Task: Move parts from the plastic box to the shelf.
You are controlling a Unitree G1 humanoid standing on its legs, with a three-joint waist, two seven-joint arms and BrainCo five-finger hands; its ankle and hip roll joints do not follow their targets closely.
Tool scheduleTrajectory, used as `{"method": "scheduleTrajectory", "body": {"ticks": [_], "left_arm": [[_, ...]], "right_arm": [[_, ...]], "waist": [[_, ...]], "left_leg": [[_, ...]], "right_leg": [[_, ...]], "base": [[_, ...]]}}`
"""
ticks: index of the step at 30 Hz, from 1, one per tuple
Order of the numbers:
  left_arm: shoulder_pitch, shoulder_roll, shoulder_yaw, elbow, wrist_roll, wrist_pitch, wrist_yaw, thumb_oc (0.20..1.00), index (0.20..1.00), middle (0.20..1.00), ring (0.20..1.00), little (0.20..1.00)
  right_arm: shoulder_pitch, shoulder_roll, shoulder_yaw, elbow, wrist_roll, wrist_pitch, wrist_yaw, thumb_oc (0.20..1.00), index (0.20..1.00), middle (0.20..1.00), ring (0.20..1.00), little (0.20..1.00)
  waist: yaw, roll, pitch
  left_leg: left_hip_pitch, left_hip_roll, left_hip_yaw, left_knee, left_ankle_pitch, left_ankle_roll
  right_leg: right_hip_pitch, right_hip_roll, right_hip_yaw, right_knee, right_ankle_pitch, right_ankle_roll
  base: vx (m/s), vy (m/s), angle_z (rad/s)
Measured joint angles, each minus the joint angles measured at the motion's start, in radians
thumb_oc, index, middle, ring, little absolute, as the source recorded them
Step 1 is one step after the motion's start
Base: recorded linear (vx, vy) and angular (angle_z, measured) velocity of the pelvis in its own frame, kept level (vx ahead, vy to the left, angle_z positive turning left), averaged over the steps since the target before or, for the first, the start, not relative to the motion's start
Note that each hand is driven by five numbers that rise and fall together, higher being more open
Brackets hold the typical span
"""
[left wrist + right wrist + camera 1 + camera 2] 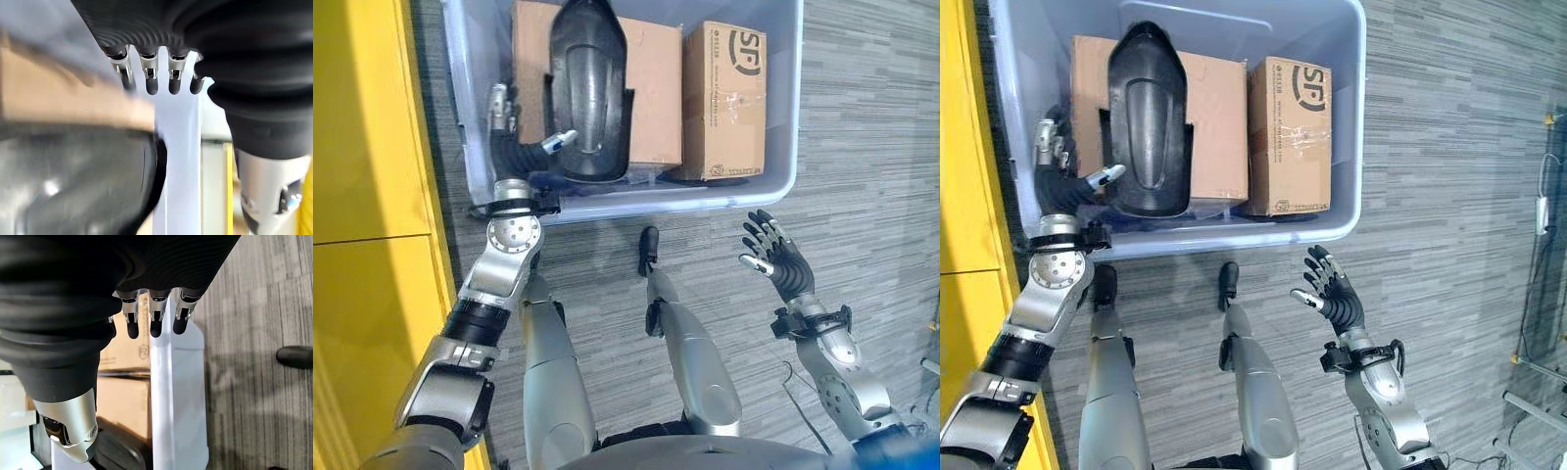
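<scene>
1. Hidden or cut off: the far wall of the plastic box runs out of the head views. The large cardboard box is partly covered by the black part. The left wrist view shows the black part and the cardboard only as blurred shapes.
2. Yellow shelf: stands along the left side of the scene, just beside the plastic box.
3. Plastic box: pale translucent tub on the grey striped floor, just in front of the robot. It holds three items.
4. Black part: long, glossy, rounded shell with a raised centre panel. It lies on top of the large cardboard box, in the left half of the plastic box.
5. Small cardboard box: stands at the right end of the plastic box, touching the large cardboard box.
6. Left hand: reaches over the near wall into the left end of the plastic box, beside the black part. The fingers are straight and released. The thumb is above the near left edge of the black part.
7. Right hand: held above the floor, outside the near right corner of the plastic box, palm turned left. Fingers spread and released, grasping nothing.
</scene>
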Motion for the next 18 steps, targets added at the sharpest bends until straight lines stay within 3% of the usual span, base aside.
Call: {"method": "scheduleTrajectory", "body": {"ticks": [3, 8, 18], "left_arm": [[0.036, -0.006, 0.005, -0.027, 0.011, -0.007, 0.009, 1.0, 1.0, 1.0, 1.0, 1.0], [0.063, -0.002, 0.033, -0.061, 0.167, 0.0, 0.072, 1.0, 1.0, 1.0, 1.0, 1.0], [-0.083, -0.01, -0.016, 0.072, 0.188, 0.041, 0.104, 1.0, 1.0, 1.0, 1.0, 1.0]], "right_arm": [[-0.001, 0.0, -0.003, -0.001, 0.0, 0.0, -0.006, 1.0, 1.0, 1.0, 1.0, 1.0], [0.003, 0.0, -0.004, -0.004, 0.0, -0.003, -0.017, 1.0, 1.0, 1.0, 1.0, 1.0], [0.002, -0.002, -0.003, -0.004, 0.0, -0.014, -0.025, 1.0, 1.0, 1.0, 1.0, 1.0]], "waist": [[0.005, 0.003, 0.002], [0.004, 0.006, 0.004], [-0.003, 0.008, 0.005]], "left_leg": [[0.004, -0.004, 0.001, -0.003, 0.001, 0.003], [0.006, -0.004, 0.003, -0.006, 0.001, 0.004], [0.019, -0.002, 0.008, -0.014, 0.002, 0.004]], "right_leg": [[0.004, -0.006, 0.001, 0.0, -0.011, 0.007], [0.004, -0.005, 0.001, 0.0, -0.01, 0.005], [0.004, 0.0, 0.004, 0.009, -0.007, 0.001]], "base": [[0.01, -0.014, 0.02], [0.0, 0.0, 0.0], [0.0, 0.0, 0.0]]}}
